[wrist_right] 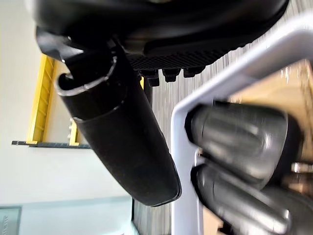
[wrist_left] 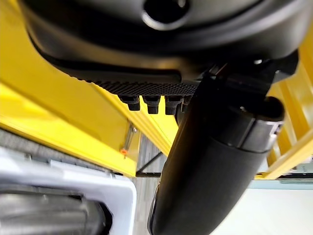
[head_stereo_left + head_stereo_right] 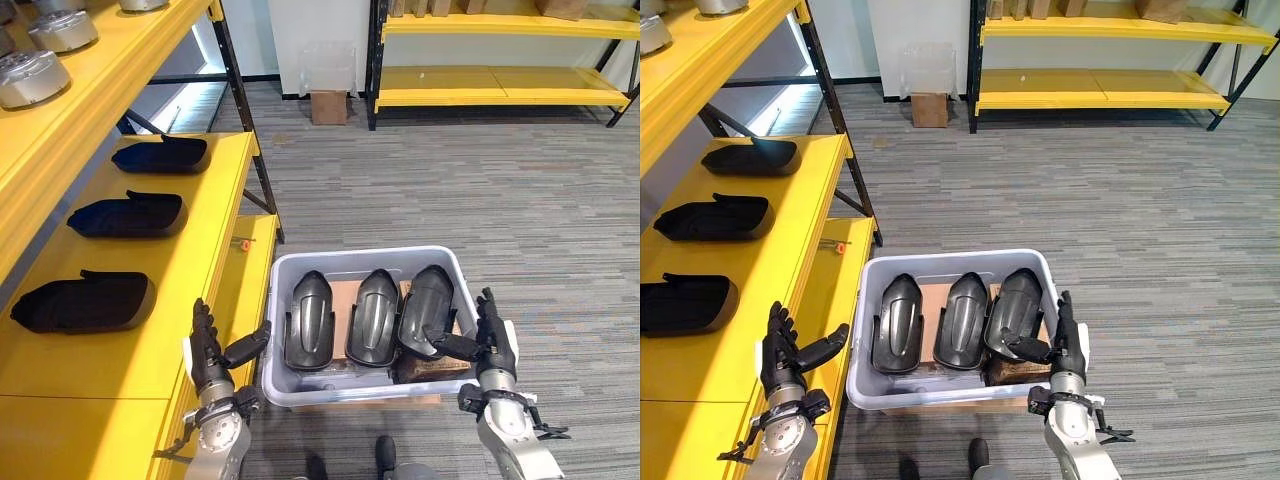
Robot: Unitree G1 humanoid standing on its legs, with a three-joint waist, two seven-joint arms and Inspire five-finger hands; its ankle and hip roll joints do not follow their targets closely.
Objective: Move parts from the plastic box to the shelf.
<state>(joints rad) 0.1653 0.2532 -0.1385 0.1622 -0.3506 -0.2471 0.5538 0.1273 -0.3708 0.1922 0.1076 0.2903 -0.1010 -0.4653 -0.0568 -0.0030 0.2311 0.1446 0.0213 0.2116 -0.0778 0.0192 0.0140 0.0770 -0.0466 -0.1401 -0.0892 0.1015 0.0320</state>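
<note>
Just to the left of the left hand (image 3: 212,352) is the yellow shelf (image 3: 190,250); three dark parts (image 3: 128,215) lie on it in a row, one behind the other, so some of the job looks done; the left hand is just beside the shelf edge with its fingers straight and nothing in it. Between the two hands sits the plastic box (image 3: 280,390) on something brown; three more dark parts (image 3: 372,318) stand in it side by side, and these are what is left to move. The right hand (image 3: 492,340) is at the box's right side, fingers straight and holding nothing, its thumb reaching in close to the nearest part (image 3: 428,305); I cannot tell if it touches.
</note>
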